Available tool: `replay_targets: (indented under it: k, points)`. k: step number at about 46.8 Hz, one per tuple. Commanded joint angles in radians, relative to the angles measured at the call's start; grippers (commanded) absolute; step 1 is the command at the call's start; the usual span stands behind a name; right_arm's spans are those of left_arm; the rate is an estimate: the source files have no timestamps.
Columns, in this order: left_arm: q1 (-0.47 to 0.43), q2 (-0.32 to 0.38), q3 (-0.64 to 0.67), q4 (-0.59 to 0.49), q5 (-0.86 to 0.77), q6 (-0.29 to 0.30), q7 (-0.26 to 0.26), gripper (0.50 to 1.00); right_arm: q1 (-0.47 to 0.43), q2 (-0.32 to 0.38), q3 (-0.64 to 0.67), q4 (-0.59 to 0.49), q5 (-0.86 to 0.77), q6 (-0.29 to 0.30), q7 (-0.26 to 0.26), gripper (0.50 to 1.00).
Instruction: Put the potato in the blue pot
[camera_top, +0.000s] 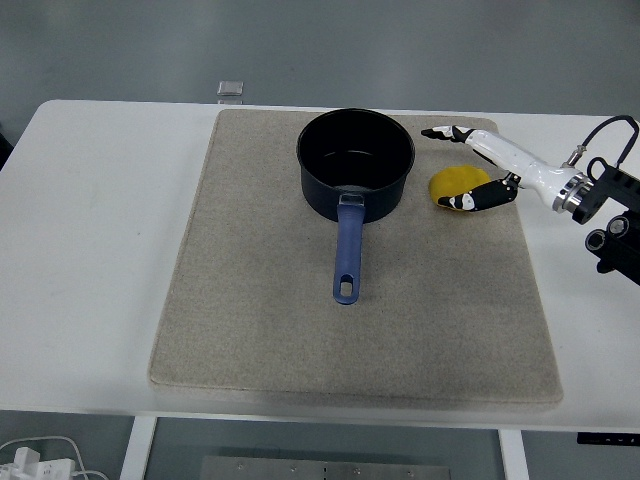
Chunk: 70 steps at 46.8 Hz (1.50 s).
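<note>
On the beige mat (300, 330), right of the blue pot (355, 162), lies the yellow potato (455, 181). The right hand (478, 170) brackets it, fingers (446, 133) spread behind, thumb in front.

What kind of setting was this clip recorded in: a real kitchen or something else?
Probably a lab or test bench, not a kitchen: a bare white table on a grey floor, one blue pot and a potato staged on a beige mat.

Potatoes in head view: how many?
1. The potato lies on the mat, right of the blue pot, with the right robot hand open around it. The pot's visible interior shows none.
</note>
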Motion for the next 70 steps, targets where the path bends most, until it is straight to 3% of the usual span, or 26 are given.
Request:
replay_targets:
  k: [1, 19, 41, 51, 60, 70]
  points:
    - [0.0, 0.0, 0.0, 0.001, 0.0, 0.0, 0.0, 0.999, 0.007, 0.025, -0.013, -0.037, -0.005, -0.019, 0.002, 0.924]
    - [0.0, 0.0, 0.0, 0.0, -0.001, 0.0, 0.0, 0.999, 0.001, 0.064, -0.016, -0.083, -0.002, -0.051, 0.004, 0.919]
    - [0.003, 0.0, -0.002, 0.001, -0.001, 0.0, 0.0, 0.999, -0.007, 0.065, -0.024, -0.1, 0.009, -0.042, -0.008, 0.899]
    - [0.003, 0.0, -0.002, 0.0, -0.001, 0.0, 0.0, 0.999, -0.007, 0.067, -0.041, -0.133, 0.009, -0.044, -0.008, 0.809]
    - [0.001, 0.0, -0.002, 0.001, -0.001, 0.0, 0.0, 0.999, -0.008, 0.067, -0.044, -0.137, 0.01, -0.042, -0.008, 0.791]
    - [0.001, 0.0, -0.002, 0.0, -0.001, 0.0, 0.0, 0.999, -0.008, 0.07, -0.052, -0.137, 0.012, -0.042, -0.008, 0.725]
